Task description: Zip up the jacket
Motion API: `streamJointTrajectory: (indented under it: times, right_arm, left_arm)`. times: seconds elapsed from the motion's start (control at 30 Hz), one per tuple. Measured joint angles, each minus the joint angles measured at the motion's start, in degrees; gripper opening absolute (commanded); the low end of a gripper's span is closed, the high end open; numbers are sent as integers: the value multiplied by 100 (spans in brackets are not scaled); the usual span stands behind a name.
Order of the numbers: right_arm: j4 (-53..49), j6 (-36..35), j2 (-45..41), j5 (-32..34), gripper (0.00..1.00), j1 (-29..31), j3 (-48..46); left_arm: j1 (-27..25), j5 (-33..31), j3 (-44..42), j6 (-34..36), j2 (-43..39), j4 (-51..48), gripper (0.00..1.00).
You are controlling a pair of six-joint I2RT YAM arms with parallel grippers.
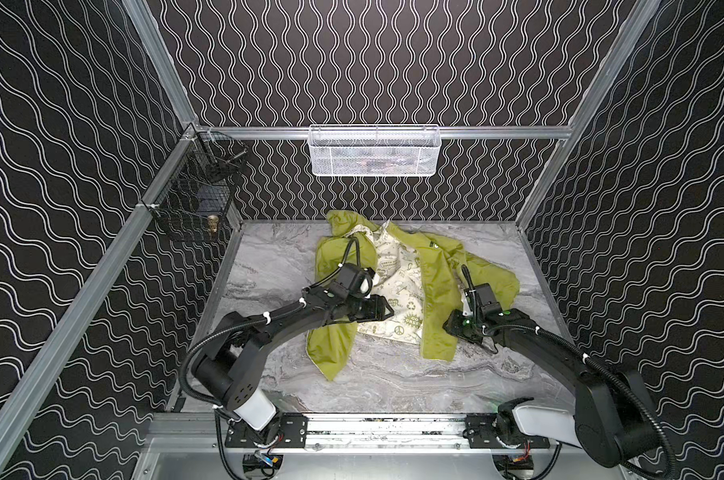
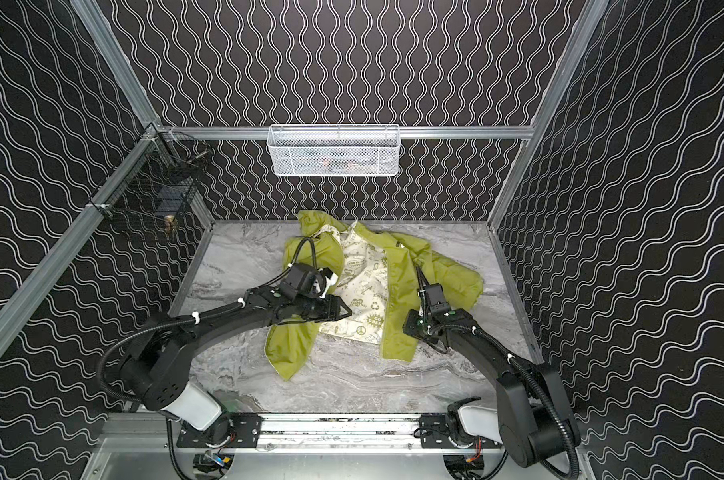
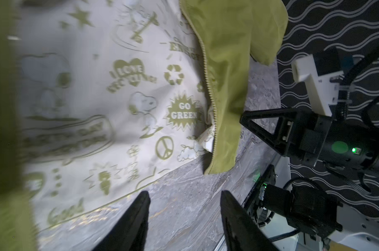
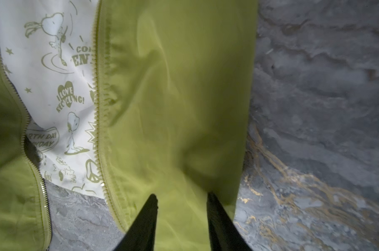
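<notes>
Top views both show the jacket (image 1: 435,282) lying open on the gray table (image 1: 268,266), just below the white basket (image 1: 374,151). Its cream lining (image 3: 119,108) with little dogs shows in the middle.

The jacket looks thin, light and floppy. I think it will slide and bunch up if pushed, so it needs a soft pinch, not a hard tug.

The left gripper (image 3: 185,208) is by the bottom edge of the lining, the end far from the basket. Its fingers are wide apart and hold nothing.

The right gripper (image 4: 182,208) is over the green front flap, also at the end far from the basket. Its fingers stand partly apart above the cloth and do not seem to pinch it.

The best spots to grab look like the bottom ends of the two rows of zipper teeth (image 4: 99,108). I cannot see the zipper pull.
</notes>
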Motion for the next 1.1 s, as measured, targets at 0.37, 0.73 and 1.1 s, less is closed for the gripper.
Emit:
streamJointTrajectory:
  times: [0.37, 0.73, 1.1]
  right_arm:
    - [-24, 129, -249, -286, 39, -382, -297]
    - [157, 238, -461, -841, 44, -415, -542]
    - [155, 234, -540, -933, 44, -514, -546]
  left_arm:
    - [-420, 133, 1591, 271, 1829, 175, 50]
    - [-424, 544, 2415, 466, 2822, 120, 48]
    - [-688, 1351, 2616, 275, 3071, 807, 45]
